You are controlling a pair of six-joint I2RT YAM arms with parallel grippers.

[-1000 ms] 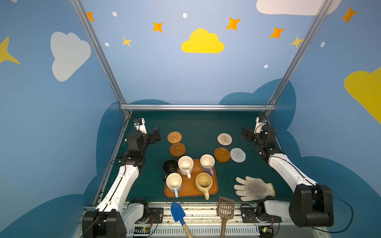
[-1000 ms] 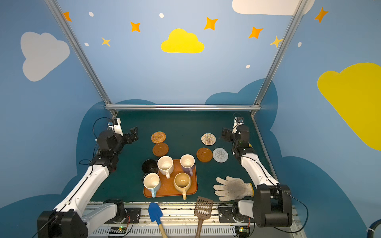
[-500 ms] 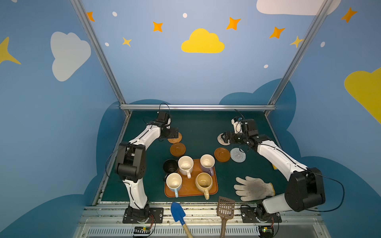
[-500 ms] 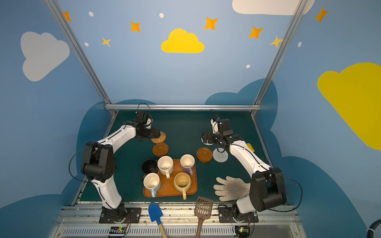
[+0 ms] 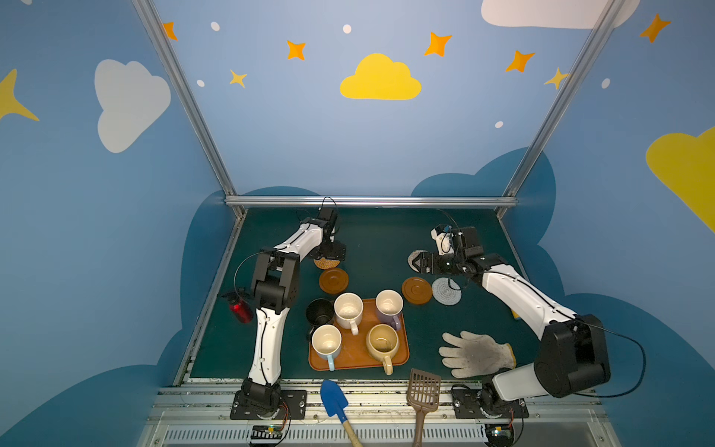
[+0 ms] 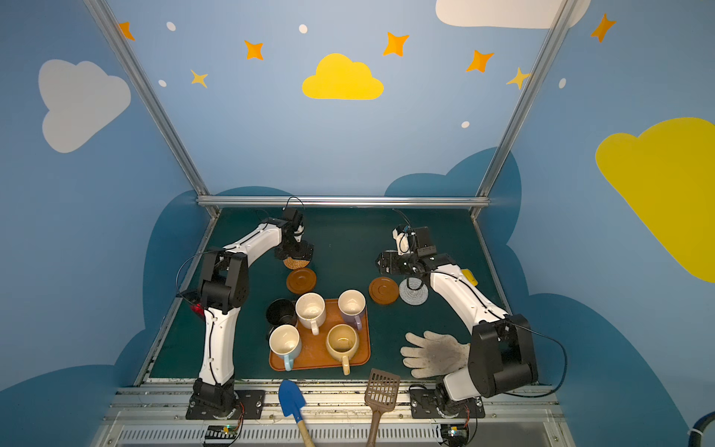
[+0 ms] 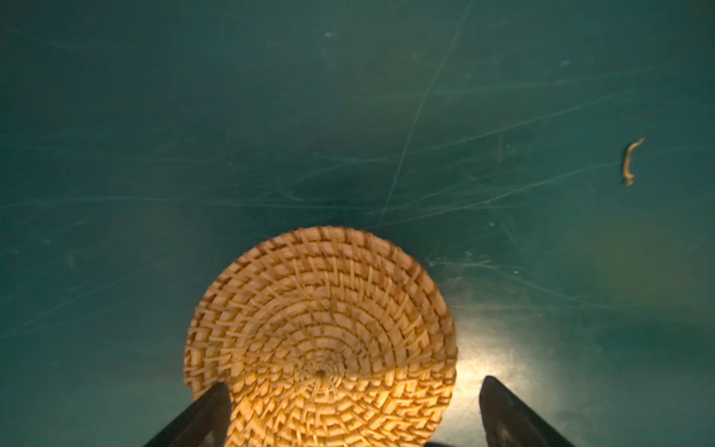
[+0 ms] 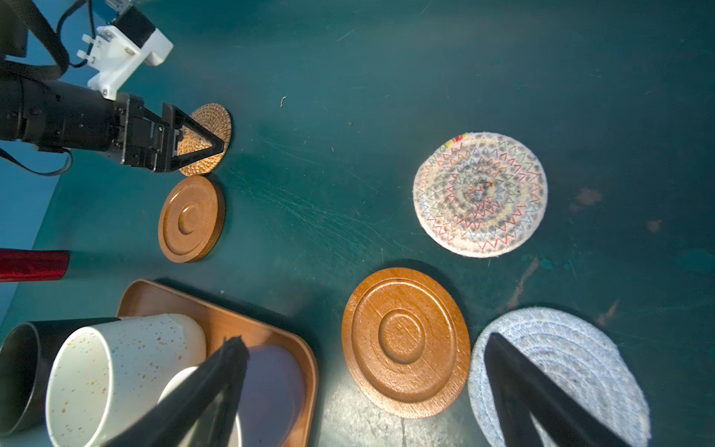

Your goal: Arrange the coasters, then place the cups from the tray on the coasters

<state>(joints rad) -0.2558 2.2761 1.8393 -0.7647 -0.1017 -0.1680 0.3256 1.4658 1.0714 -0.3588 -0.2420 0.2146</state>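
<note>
Rattan coaster under splayed left end effector

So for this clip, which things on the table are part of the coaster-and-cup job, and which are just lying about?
Job:
- rattan coaster
- two wooden coasters
- cream rope coaster
- grey-white rope coaster
- tray
- mugs: black, speckled white, lavender, light blue, tan-yellow

Lying about:
- work glove
- blue trowel
- brown slotted scoop
- red bottle

Both arms outstretched, left pincer and right pincer wide
</note>
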